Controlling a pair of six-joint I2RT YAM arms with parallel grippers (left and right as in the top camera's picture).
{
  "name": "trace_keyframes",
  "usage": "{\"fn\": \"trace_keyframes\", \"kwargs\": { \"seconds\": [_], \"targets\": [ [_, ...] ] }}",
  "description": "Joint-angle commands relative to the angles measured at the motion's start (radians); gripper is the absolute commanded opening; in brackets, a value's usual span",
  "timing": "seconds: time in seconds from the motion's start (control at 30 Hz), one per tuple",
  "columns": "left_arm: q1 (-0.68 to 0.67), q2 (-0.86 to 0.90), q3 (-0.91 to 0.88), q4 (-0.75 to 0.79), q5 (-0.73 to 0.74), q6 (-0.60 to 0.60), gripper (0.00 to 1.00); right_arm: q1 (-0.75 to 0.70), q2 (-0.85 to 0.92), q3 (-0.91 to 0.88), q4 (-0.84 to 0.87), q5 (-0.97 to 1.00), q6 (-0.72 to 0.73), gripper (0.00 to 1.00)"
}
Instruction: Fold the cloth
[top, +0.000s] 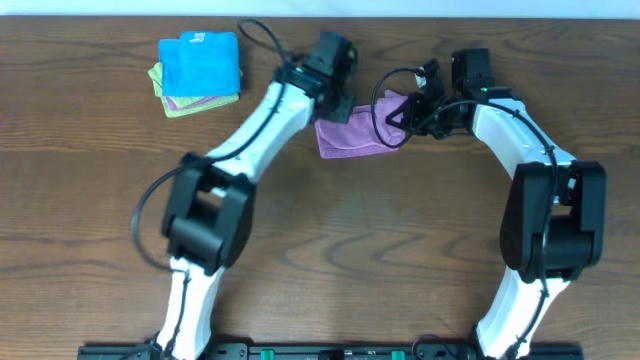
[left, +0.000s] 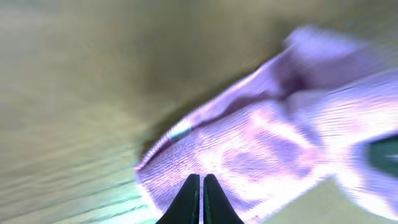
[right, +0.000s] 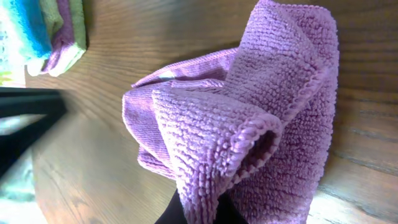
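Mid-fold. R fingers (right: 174, 218) clamped shut on bunched cloth (top: 350, 135); L fingers (left: 189, 202) shut at cloth edge, grip unclear. Next, prob.: lay raised flap flat across cloth.

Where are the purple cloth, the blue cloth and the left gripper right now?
purple cloth (top: 345, 137): overhead view, on its flat lower-left part.
blue cloth (top: 200, 62): overhead view, middle of its top face.
left gripper (left: 201, 190): left wrist view, between the shut fingertips.
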Motion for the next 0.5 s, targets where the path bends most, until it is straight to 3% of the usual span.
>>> {"fn": "trace_keyframes", "kwargs": {
  "seconds": [0.0, 0.33, 0.47],
  "targets": [
    [-0.003, -0.103, -0.003, -0.011, 0.022, 0.024, 0.06, 0.020, -0.021, 0.017, -0.002, -0.006, 0.031, 0.01],
    [0.075, -0.317, -0.003, -0.127, -0.026, 0.060, 0.06, 0.101, -0.021, 0.039, 0.000, -0.008, 0.031, 0.02],
    [0.174, -0.395, -0.003, -0.224, 0.085, 0.075, 0.06, 0.129, -0.021, 0.054, -0.001, 0.007, 0.035, 0.02]
  ]
}}
